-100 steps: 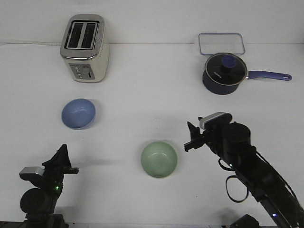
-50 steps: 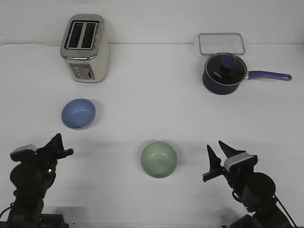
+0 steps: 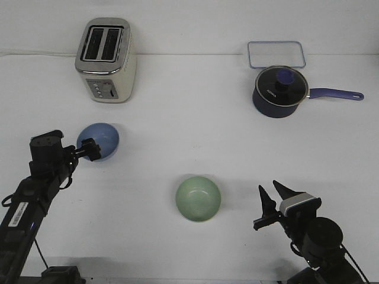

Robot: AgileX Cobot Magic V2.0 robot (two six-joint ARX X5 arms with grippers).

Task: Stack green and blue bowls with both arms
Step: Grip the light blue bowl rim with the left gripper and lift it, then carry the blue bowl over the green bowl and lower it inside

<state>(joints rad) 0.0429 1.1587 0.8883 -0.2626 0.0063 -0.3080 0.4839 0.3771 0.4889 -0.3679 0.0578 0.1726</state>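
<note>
The blue bowl (image 3: 98, 141) is seen upright on the white tabletop (image 3: 195, 130), toward the left side and well in front of the toaster (image 3: 105, 59), while the green bowl (image 3: 198, 199) sits apart from it, nearer the front and close to the middle. The two bowls are thus well separated, one within reach of each arm, which is presumably why both arms are called for. The left hand (image 3: 90, 149) is still moving toward the near-left rim of the blue bowl, seemingly so that the rim can be pinched; whether its fingers are parted or closed cannot be told from this view. The right hand (image 3: 273, 203) is held low, just right of the green bowl, with its fingers partly open and nothing between them. Neither bowl is lifted, so stacking is judged not yet begun. The saucepan (image 3: 279, 90) and clear tray (image 3: 276, 54) stand far back, uninvolved.
</note>
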